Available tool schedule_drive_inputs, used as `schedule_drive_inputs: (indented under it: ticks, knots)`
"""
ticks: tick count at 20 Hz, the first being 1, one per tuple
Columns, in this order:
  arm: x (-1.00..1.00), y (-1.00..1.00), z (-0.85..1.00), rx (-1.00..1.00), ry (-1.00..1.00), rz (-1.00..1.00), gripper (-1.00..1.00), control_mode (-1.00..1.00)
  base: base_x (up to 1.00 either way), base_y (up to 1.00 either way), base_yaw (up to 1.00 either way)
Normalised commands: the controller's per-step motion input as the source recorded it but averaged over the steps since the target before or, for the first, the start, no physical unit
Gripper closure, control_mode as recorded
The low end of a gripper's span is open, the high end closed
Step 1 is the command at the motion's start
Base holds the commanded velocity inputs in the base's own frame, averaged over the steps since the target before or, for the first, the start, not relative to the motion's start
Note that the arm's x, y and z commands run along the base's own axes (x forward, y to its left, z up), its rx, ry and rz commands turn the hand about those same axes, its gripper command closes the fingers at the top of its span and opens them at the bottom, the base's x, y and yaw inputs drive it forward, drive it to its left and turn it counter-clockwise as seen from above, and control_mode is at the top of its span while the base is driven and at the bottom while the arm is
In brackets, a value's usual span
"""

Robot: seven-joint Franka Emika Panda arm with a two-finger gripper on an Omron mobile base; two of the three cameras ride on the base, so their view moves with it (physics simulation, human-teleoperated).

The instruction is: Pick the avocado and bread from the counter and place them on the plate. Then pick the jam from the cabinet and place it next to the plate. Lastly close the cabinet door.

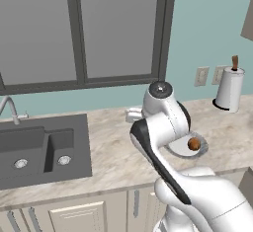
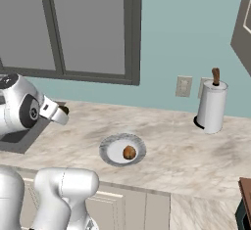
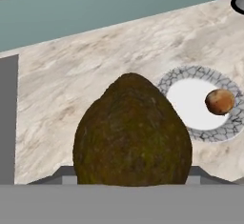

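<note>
The bread (image 1: 194, 144) sits on the plate (image 1: 179, 150), on the counter (image 1: 113, 152) beside the sink (image 1: 42, 149).

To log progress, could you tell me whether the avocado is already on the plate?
No: the avocado is held in the tool, and the plate carries just the bread.

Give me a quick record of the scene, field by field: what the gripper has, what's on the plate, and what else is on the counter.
gripper: shut on the avocado, held above the counter
plate: on the counter, right of the sink
bread: on the plate
avocado: not yet on the plate
paper towel roll: upright by the wall
jam: cannot tell
</note>
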Motion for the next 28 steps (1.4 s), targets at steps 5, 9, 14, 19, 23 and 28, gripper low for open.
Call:
schedule_drive_inputs:
  ticks: [5, 9, 14, 19, 23, 28]
  knots:
    - [-0.11, -0.49, 0.0, 0.0, 0.01, -0.1, 1.0, -1.0, 0.0, 0.0, 0.0]
    - [0.0, -0.43, -0.04, 0.0, 0.0, -0.1, 1.0, -1.0, 0.0, 0.0, 0.0]
    - [0.0, -0.38, -0.09, 0.0, 0.01, -0.1, 1.0, -1.0, 0.0, 0.0, 0.0]
    - [0.0, -0.38, -0.21, 0.0, 0.01, -0.1, 1.0, -1.0, 0.0, 0.0, 0.0]
    - [0.0, -0.18, -0.41, 0.0, 0.0, -0.11, 1.0, -1.0, 0.0, 0.0, 0.0]
    - [0.0, -0.15, -0.42, 0.0, 0.0, -0.1, 1.0, -1.0, 0.0, 0.0, 0.0]
